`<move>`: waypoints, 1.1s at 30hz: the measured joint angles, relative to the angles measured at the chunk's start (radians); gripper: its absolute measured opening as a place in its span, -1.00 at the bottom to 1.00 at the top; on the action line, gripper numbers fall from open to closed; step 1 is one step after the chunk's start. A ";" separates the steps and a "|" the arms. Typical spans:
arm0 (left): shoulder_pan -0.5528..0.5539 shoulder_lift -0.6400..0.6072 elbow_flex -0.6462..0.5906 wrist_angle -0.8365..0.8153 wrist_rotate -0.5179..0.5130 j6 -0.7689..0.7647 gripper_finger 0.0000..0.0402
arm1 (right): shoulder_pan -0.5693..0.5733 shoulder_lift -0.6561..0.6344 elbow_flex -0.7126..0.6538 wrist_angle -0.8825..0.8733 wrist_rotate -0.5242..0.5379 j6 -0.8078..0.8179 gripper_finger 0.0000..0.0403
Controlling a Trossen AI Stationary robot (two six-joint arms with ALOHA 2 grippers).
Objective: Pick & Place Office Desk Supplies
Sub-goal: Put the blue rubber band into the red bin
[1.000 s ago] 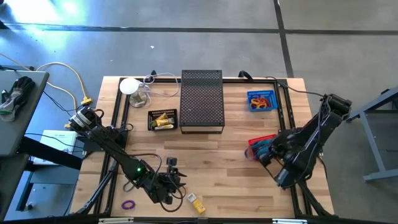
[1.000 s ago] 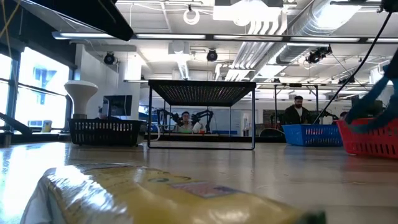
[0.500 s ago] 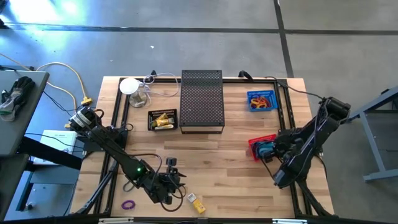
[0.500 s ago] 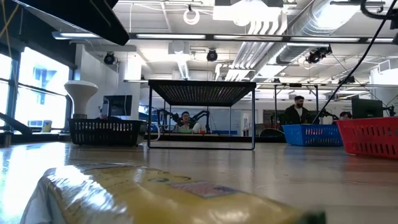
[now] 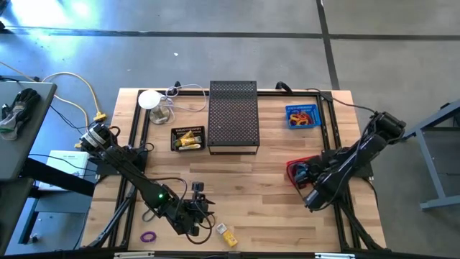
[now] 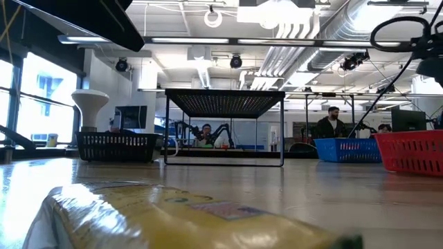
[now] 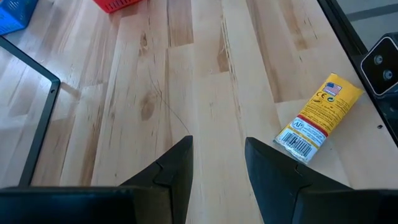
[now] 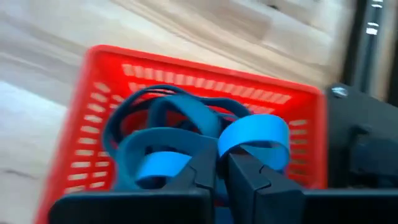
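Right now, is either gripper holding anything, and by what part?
Yes. The left gripper is open over bare table; the right gripper hangs shut over the red basket, gripping a blue band in its fingertips.

grey concrete floor (image 5: pixel 215 43) all round the wooden table (image 5: pixel 244 187), crossed by dark seams at 12 o'clock. open ceiling with pale ducts (image 6: pixel 297 21) and strip lights (image 6: pixel 111 40). bright windows (image 6: pixel 41 97) at 9 o'clock. two people (image 6: pixel 331 124) at benches across the room. a grey side table (image 5: pixel 21 129) at 9 o'clock of the wooden one.
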 joint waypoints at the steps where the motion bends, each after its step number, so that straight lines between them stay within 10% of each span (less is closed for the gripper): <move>1: 0.000 0.000 0.000 0.000 0.000 -0.002 -0.31 | -0.007 0.000 0.000 0.014 0.012 -0.014 -0.88; 16: 0.000 0.000 0.000 -0.001 0.000 -0.007 -0.31 | -0.029 0.000 0.023 -0.061 0.035 -0.045 0.11; 21: 0.000 0.000 0.000 -0.002 0.000 -0.007 -0.31 | -0.029 0.000 0.042 -0.003 -0.157 -0.055 0.20; 33: 0.000 0.000 0.000 -0.005 -0.001 -0.006 -0.31 | -0.055 -0.001 0.043 0.083 -0.211 -0.147 0.20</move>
